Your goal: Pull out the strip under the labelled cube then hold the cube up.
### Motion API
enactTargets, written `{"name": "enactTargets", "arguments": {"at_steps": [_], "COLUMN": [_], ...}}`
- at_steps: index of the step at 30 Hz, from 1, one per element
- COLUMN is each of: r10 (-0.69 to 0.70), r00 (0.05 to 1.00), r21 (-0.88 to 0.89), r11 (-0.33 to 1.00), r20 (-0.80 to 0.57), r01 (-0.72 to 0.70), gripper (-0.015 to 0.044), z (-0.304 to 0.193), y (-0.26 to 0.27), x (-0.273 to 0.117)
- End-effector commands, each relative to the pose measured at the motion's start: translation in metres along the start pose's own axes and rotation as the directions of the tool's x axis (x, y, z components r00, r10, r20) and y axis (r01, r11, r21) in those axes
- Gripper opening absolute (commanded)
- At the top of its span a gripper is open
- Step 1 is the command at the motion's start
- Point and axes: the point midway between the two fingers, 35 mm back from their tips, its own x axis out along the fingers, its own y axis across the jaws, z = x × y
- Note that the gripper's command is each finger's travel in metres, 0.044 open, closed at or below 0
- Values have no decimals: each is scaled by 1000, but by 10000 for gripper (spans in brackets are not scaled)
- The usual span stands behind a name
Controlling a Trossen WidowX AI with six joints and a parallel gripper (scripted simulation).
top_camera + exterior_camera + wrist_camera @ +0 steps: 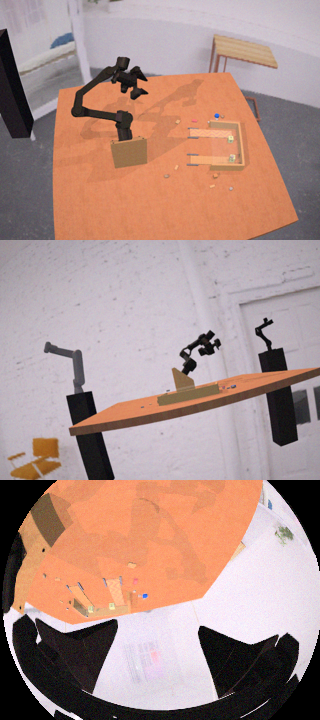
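Note:
My gripper (147, 86) (158, 625) is open and empty, high above the table and far from the strips. A zigzag-patterned strip (201, 133) (114, 586) lies between two grey-blue rails, with a pale green-yellow cube (230, 139) (111, 606) at its far end. A plainer orange strip (200, 159) (80, 595) lies between two more rails, with a second such cube (232, 158) (91, 609) at its far end. Both cubes carry small top marks, too blurred to tell which is the labelled one. In the exterior view the wall hides strips and cubes.
A tan three-sided wall (241, 144) (188, 395) stands around the cubes, open toward the arm, with a see-through sheet apparently over it. A blue piece (216, 115) (145, 596), a red piece (194, 120) and several small blocks and pebbles lie around it. A tan box (129, 154) stands at the arm's base.

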Motion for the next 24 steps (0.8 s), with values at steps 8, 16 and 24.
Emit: {"name": "enactTargets", "arguments": {"at_steps": [8, 16, 24], "r10": [67, 113, 153], "r00": [998, 993, 988], "r21": [596, 977, 949], "r11": [802, 212, -305], "r20": [-9, -17, -35], "r01": [-48, -7, 81], "gripper": [400, 400, 400], "z": [-44, -97, -130], "y": [11, 67, 136], "x": [75, 134, 154]}}
